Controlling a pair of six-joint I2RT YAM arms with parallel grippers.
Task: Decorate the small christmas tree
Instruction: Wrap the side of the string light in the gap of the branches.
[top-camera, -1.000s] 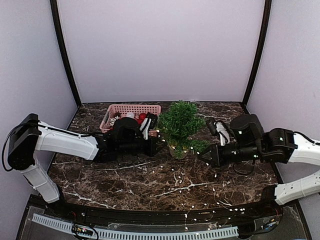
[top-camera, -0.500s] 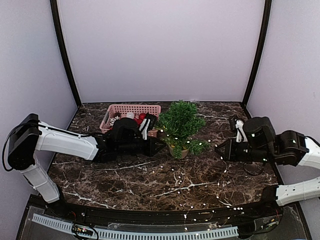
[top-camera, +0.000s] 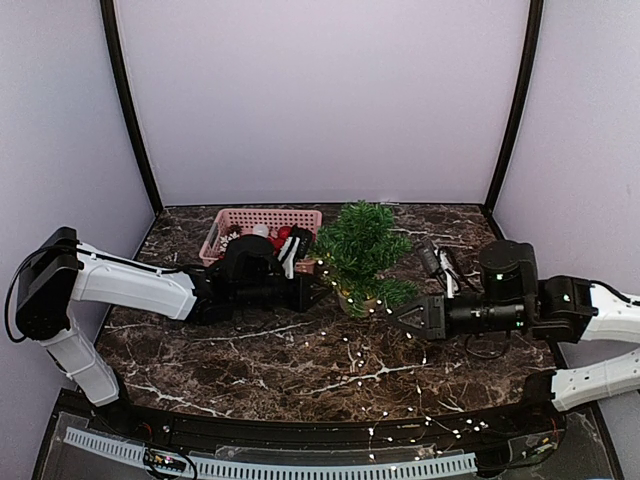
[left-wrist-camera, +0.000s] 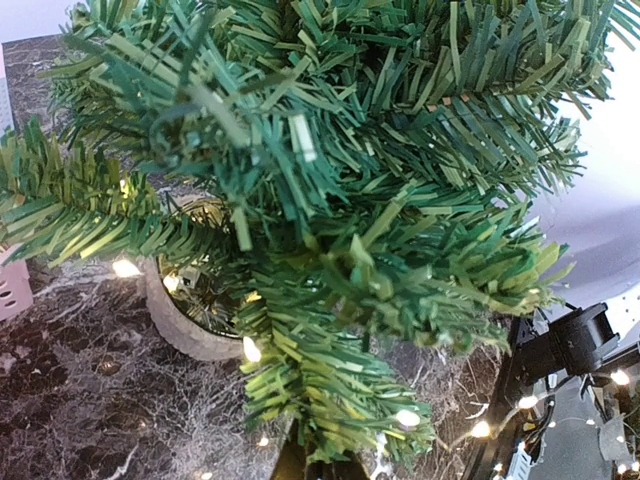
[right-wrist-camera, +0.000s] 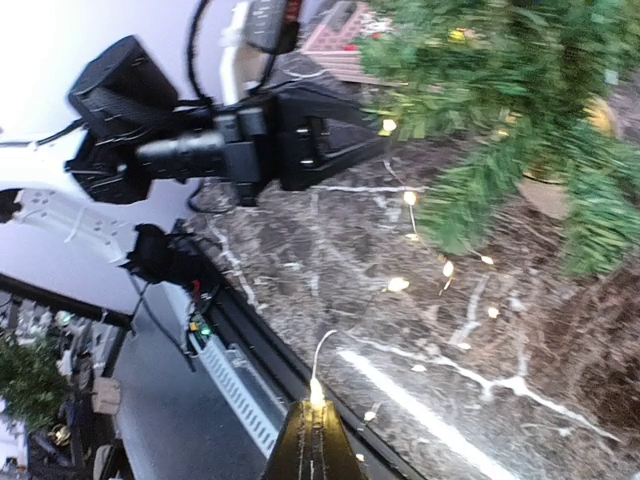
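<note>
On your left, the left arm reaches low across the dark marble-patterned worktop (top-camera: 250, 350), passing just in front of the pink plastic lattice basket (top-camera: 262, 217) at the back left. Red and white ornaments (top-camera: 272, 236) lie inside the basket. Your left fingers (top-camera: 318, 291) are pressed together, with their tip just beside the left side of the tan round pot (top-camera: 358, 302). In the left wrist view branches hide your fingertips, so you cannot tell whether any wire is pinched there.

The small christmas tree (top-camera: 360, 248), a miniature green artificial pine with bushy needle branches, stands upright in that pot near the middle of the worktop, just right of the basket and between your two arms. A string of small warm-white lights (top-camera: 351, 366) glows on its lower branches. The string trails off the tree, runs across the worktop and goes down to the near edge.

On your right, the right fingers (top-camera: 410, 315) point at the tree from low on its right side, close to the lowest branch. They are clamped on the string: in the right wrist view a thin wire with a lit bulb (right-wrist-camera: 316, 384) rises straight out of the closed tips (right-wrist-camera: 315, 445).
</note>
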